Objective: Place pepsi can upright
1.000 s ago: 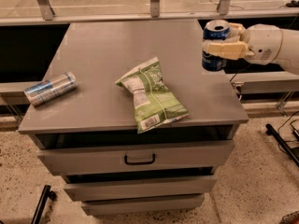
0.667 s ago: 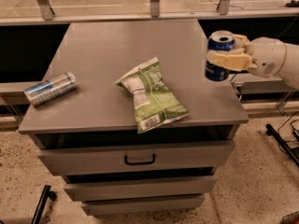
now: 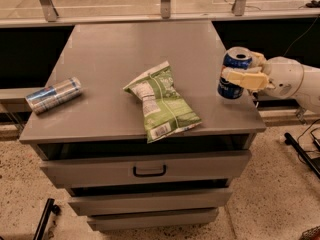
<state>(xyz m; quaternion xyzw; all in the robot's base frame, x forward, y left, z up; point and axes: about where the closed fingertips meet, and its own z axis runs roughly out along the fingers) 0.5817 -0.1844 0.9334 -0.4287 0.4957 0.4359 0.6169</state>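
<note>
The pepsi can (image 3: 231,86) is dark blue with white markings and a silver top. It stands nearly upright at the right edge of the grey cabinet top (image 3: 135,59), its base at or just above the surface. My gripper (image 3: 242,70) comes in from the right on a white arm and is opening around the can, with one cream finger (image 3: 245,78) across its front and the other behind its top.
A green chip bag (image 3: 162,101) lies in the middle front of the top. A slim silver and light-blue can (image 3: 54,95) lies on its side at the left edge. Drawers with a handle (image 3: 149,171) are below. A rail with posts runs behind.
My gripper has carried the pepsi can down and slightly forward, from above the right edge to about the level of the cabinet top.
</note>
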